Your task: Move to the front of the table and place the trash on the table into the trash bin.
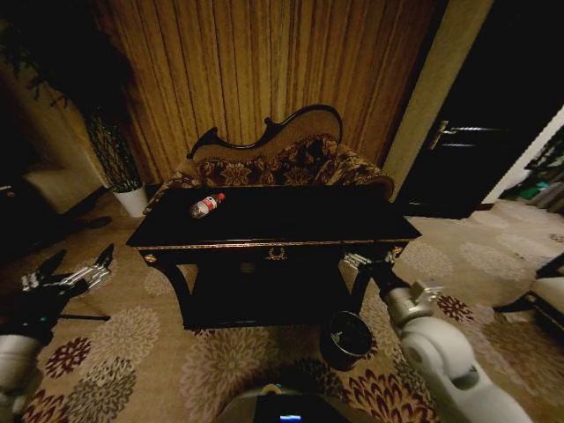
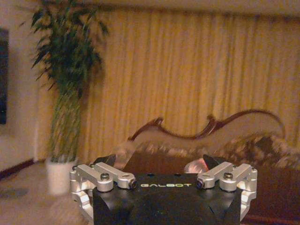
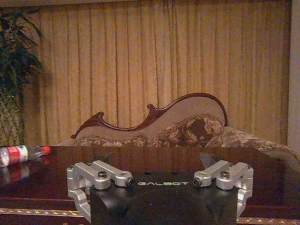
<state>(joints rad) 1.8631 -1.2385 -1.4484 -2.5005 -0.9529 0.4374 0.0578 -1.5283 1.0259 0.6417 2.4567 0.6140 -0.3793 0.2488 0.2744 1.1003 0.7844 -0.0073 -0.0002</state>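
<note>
Near the table's [image 1: 291, 220] back left corner lies the bottle [image 1: 204, 206] | left gripper [image 1: 81, 271] spread open, low left | right gripper [image 1: 370, 262] open at front right edge, above bin [image 1: 346, 339], I'm staged for reach.

One clear plastic bottle [image 1: 205, 205] with a red label is lying on one black tabletop [image 1: 300, 216] with gold trim. One round dark trash bin [image 1: 345, 339] is standing on the patterned carpet by the front right leg. One floral sofa [image 1: 291, 163] is sitting behind, and one potted plant [image 1: 115, 150] in a white pot is standing at the left. Two robot hands are showing, the left hand [image 1: 77, 267] and the right hand [image 1: 366, 261], one at each side.
</note>
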